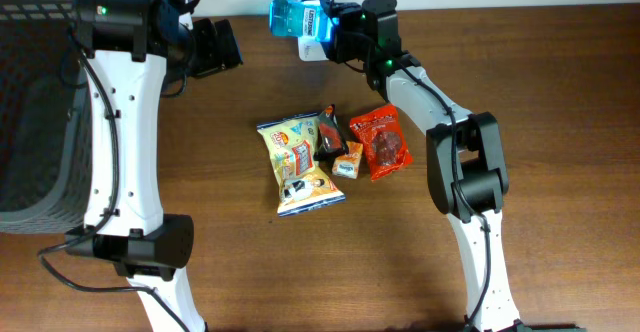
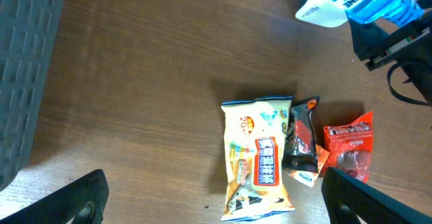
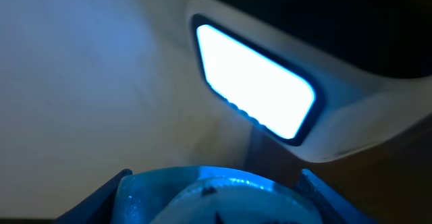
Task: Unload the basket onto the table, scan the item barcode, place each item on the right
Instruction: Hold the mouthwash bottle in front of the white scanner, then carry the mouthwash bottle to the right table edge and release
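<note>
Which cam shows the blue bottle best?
Overhead: the whole blue bottle shows, held between the jaws of the right gripper. Left wrist crops it at the frame's top, label partly readable. Right wrist gives only a blurred blue edge.

Bottle (image 1: pixel 297 16): clear blue plastic, blue-and-white label. Seen at top centre of overhead view, lying roughly sideways, clamped in right gripper (image 1: pixel 330 30). In right wrist view only blurred blue edge shown along bottom.
Scanner (image 3: pixel 255 82): white body, dark bezel, rounded rectangular window lit bright white, set at slant. Placed close before bottle, window faced toward it.
</note>
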Available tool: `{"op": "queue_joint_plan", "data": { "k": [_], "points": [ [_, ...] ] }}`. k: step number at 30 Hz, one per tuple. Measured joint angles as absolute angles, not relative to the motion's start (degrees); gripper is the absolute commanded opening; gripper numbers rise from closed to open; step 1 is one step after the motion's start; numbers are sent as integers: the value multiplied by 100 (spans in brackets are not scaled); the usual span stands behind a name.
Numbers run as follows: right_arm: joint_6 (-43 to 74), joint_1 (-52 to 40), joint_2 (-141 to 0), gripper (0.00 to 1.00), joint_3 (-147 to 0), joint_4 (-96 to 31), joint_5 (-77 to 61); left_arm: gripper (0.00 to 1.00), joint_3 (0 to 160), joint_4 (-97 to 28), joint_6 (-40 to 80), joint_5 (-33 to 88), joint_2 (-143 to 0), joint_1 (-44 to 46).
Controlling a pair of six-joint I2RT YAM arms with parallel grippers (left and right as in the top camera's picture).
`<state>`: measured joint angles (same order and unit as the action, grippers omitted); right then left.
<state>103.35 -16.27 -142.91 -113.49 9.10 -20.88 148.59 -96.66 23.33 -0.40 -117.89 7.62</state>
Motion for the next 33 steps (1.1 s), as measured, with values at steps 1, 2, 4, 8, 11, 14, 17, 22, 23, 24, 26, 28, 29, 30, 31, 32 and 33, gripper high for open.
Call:
{"op": "queue_joint_plan", "data": {
  "k": [1,2,4,8,11,14,17,22,23,24,26,28,29,30,31,32,33],
  "points": [
    [10377,-1619,-14291,54,-11349,799,-2088,99,14859,-9666,2331,-40,-11789,762],
    [10418,-1605,-14291,53,-11349,733,-2088,99,14859,-9668,2333,-43,-11789,762],
    [10455,-1531,-14291,57,-11349,633,-2088,99,14859,-9666,2333,-40,-11789,762],
    [10036,-1345,-14291,62,-11347,1177,-2185,99,14859,-9666,2333,-43,-11789,762],
    [9393,-1267,-14287,61,-11356,1369,-2357,99,14862,-9668,2333,-43,-11789,762],
    [8471,-1024,-13909,59,-11347,491,-2412,99,14859,-9673,2333,-40,-11789,762],
    [7070,-360,-13028,59,-11367,-1151,-1951,99,14859,-9679,2335,-40,-11789,762],
    [5017,657,-11751,60,-11408,-2794,-932,99,14859,-9660,2331,-40,-11789,762],
    [4624,797,-11561,60,-11413,-3299,-491,99,14859,-9662,2331,-43,-11789,762],
    [4370,908,-11487,60,-11426,-3625,-167,99,14859,-9668,2331,-40,-11789,762],
    [3885,1238,-11443,60,-11432,-4244,663,99,14859,-9666,2331,-43,-11789,762],
    [3511,1739,-11450,60,-11430,-4932,1697,99,14859,-9664,2331,-40,-11786,762],
    [3275,2040,-11459,60,-11430,-4993,2034,99,14859,-9668,2331,-40,-11786,762],
    [3118,2257,-11459,60,-11430,-5017,2191,99,14859,-9666,2331,-40,-11786,762],
    [2934,2567,-11461,60,-11430,-5131,2351,99,14859,-9666,2331,-40,-11786,762],
    [2788,2952,-11502,60,-11430,-5286,2480,99,14859,-9668,2331,-40,-11786,762],
    [2705,3212,-11568,60,-11430,-5328,2539,99,14859,-9666,2331,-43,-11786,762]
  ]
}}
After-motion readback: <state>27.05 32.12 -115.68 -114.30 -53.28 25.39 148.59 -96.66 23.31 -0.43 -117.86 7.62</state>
